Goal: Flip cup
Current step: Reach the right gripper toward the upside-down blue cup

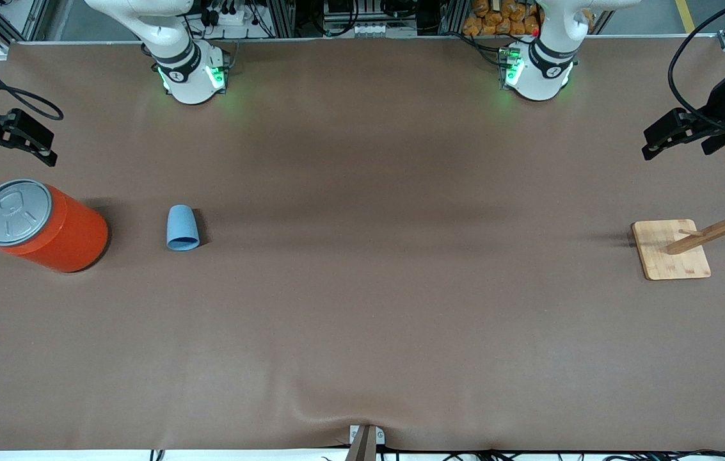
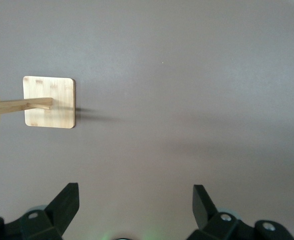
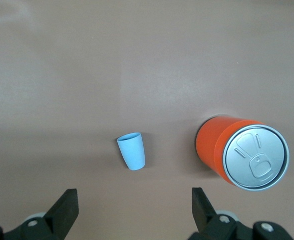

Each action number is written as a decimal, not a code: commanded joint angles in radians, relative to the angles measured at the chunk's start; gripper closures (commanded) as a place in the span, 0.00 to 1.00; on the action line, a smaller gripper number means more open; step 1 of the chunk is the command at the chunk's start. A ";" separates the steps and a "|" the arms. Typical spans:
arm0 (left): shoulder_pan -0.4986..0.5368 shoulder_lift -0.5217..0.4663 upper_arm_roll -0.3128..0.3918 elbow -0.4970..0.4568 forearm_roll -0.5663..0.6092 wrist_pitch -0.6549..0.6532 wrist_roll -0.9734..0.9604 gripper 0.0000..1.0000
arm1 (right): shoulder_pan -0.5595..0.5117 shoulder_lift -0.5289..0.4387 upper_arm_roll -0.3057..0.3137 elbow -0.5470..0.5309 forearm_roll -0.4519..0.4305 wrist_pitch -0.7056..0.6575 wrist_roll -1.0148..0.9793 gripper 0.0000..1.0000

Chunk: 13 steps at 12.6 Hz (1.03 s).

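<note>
We see the cup [image 1: 182, 228] on the brown table [image 1: 362, 320], toward the right arm's end, lying on its side, its narrow closed end away from the front camera and its wide rim toward it. Just beside it, closer to that end of the table, stands an orange can [image 1: 42, 225] with a grey pull-tab lid. Well apart, toward the left arm's end, sits a wooden rack [image 1: 695, 242] on a square base. Farther from the front camera, the right gripper [image 1: 13, 141] hangs released and empty above the table near the can, and the left gripper [image 1: 676, 136] waits likewise with jaws spread above the table near the rack.
</note>
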<state>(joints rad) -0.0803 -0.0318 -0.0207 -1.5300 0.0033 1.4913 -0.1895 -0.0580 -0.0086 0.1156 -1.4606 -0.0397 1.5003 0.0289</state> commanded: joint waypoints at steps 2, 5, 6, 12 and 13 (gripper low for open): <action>0.010 0.007 -0.005 0.024 -0.002 -0.022 0.010 0.00 | 0.003 0.016 -0.008 0.026 0.018 -0.005 -0.009 0.00; 0.010 0.009 -0.005 0.025 -0.002 -0.022 0.010 0.00 | 0.003 0.039 -0.011 0.026 0.014 -0.014 -0.012 0.00; 0.011 0.009 -0.005 0.022 -0.002 -0.022 0.012 0.00 | 0.009 0.054 -0.010 0.026 0.012 -0.017 -0.020 0.00; 0.008 0.012 -0.005 0.019 -0.002 -0.022 0.010 0.00 | 0.092 0.211 -0.002 -0.102 0.064 -0.106 -0.050 0.00; 0.008 0.012 -0.005 0.019 -0.002 -0.022 0.010 0.00 | 0.092 0.240 -0.002 -0.144 0.092 -0.069 -0.050 0.00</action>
<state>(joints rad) -0.0795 -0.0247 -0.0205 -1.5292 0.0033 1.4884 -0.1895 0.0283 0.1757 0.1188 -1.5492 0.0068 1.3986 -0.0217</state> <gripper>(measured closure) 0.000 0.000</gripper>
